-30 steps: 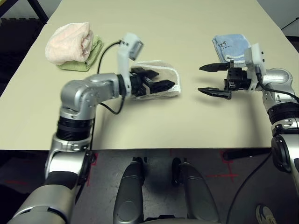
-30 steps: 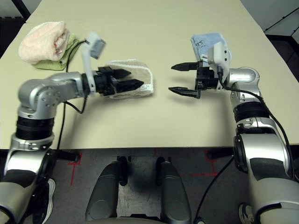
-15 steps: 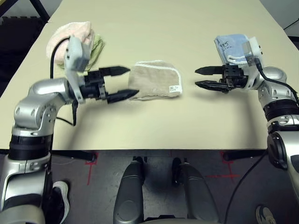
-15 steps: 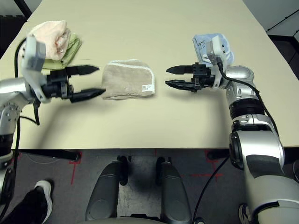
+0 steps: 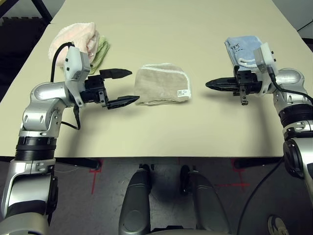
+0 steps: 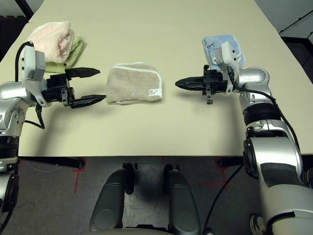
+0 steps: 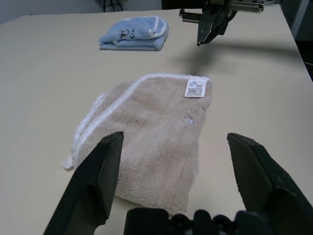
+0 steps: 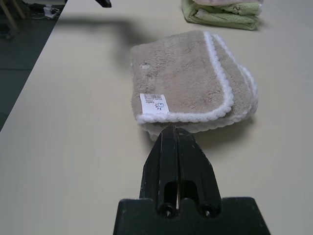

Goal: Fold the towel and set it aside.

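Left tool: two black fingers spread wide and holding nothing, pointing sideways at the near edge of the folded towel, just short of it and off the cloth.
Right tool: black fingers pressed tight together with nothing between them, pointing across at the towel from the opposite side, a clear gap of bare tabletop between tip and cloth.
Task towel: the beige-tan terry towel with white stitched edging lies folded in a compact bundle in the middle of the pale beige tabletop, between the two tools, touched by neither; its small white tag faces up at the corner towards the right tool.
Right side: a small light-blue folded towel rests behind the right wrist, well apart from the tan one.
Left side: a pink rolled towel sits on a green folded cloth at the far left corner of the tabletop, beyond the left arm.
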Available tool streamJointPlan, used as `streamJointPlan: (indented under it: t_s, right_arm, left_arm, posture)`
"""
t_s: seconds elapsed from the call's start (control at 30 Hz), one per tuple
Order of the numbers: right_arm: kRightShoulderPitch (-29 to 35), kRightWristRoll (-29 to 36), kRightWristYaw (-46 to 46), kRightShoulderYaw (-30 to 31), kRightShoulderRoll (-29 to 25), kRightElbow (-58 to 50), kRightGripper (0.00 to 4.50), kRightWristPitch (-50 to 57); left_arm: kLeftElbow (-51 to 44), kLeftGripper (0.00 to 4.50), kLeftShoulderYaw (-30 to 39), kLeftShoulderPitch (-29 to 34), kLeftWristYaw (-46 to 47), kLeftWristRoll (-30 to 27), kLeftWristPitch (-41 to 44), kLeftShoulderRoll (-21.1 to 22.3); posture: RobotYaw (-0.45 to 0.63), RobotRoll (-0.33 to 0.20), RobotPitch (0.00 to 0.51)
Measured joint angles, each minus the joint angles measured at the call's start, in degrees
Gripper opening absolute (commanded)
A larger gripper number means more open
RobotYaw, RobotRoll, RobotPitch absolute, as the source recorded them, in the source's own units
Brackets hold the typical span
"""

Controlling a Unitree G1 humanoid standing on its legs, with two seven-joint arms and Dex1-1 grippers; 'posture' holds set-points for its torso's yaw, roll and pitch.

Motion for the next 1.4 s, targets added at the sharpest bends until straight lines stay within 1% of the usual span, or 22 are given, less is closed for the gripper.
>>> streamJointPlan:
  t_s: [0.17, 0.27, 0.3, 0.4, 0.47, 0.6, 0.77, 0.97, 1.1, 1.23, 1.3, 1.4]
  right_arm:
    - [-0.3, 0.0, -0.1, -0.2, 1.0, 0.2, 0.0, 0.0]
    - [-2.3, -0.1, -2.3, -0.3, 4.7, 1.1, 0.0, 0.4]
    - [-2.9, -0.3, -3.7, -0.3, 5.9, 1.5, 0.0, 0.3]
    - [-4.4, -1.2, -8.3, -0.2, 10.1, 2.2, 0.0, -0.5]
    - [-4.4, -2.9, -11.1, 0.3, 12.4, 2.9, 0.0, -1.5]
    - [-4.9, -6.6, -14.4, 2.3, 14.0, 6.2, 0.0, -3.5]
    - [-5.9, -10.2, -16.7, 3.3, 14.9, 10.0, 0.0, -5.8]
    - [-6.0, -15.3, -24.2, 5.2, 17.9, 14.0, 0.0, -5.5]
    - [-6.0, -17.4, -28.7, 6.1, 19.5, 15.3, 0.0, -6.4]
    - [-6.2, -17.5, -29.4, 5.5, 20.1, 16.0, 0.0, -6.6]
    - [-6.4, -15.6, -27.1, 3.4, 20.0, 16.3, 0.0, -5.9]
    - [-7.8, -10.4, -22.0, -1.9, 19.7, 16.3, 0.0, -3.1]
  left_arm:
    - [3.8, 1.44, -0.2, -1.1, -1.1, 0.3, -3.1, -1.6]
    - [7.4, 0.21, -0.3, -4.1, -0.5, 1.4, -4.4, -3.4]
    - [8.6, 0.02, -0.5, -5.3, -0.4, 1.8, -5.0, -4.1]
    - [11.8, 0.02, -1.2, -8.1, 0.1, 3.5, -6.8, -6.2]
    - [15.0, 0.02, -1.7, -10.4, 1.6, 4.7, -7.2, -9.1]
    - [21.1, 0.02, -4.1, -13.5, 2.2, 8.1, -9.3, -12.1]
    - [26.9, 0.02, -5.9, -14.5, 1.2, 11.5, -12.2, -13.0]
    - [34.1, 0.02, -8.1, -14.4, 1.0, 16.7, -17.4, -13.1]
    - [36.1, 0.02, -8.2, -14.4, 0.9, 18.4, -20.3, -13.0]
    - [37.8, 0.02, -7.8, -14.9, 1.3, 19.0, -20.8, -12.8]
    - [37.9, 0.02, -6.9, -15.7, 1.6, 18.8, -20.3, -12.8]
    - [37.5, 0.02, -2.6, -17.4, 2.2, 15.4, -17.5, -12.9]
  posture:
    - [0.02, 0.0, 0.233]
    - [0.01, 0.0, 0.236]
    - [0.01, 0.0, 0.236]
    - [0.03, 0.0, 0.23]
    - [0.05, 0.0, 0.228]
    - [0.04, 0.0, 0.225]
    - [0.02, 0.0, 0.223]
    - [0.01, 0.0, 0.222]
    - [0.03, 0.0, 0.221]
    - [0.03, 0.0, 0.221]
    - [0.02, 0.0, 0.222]
    - [0.01, 0.0, 0.221]
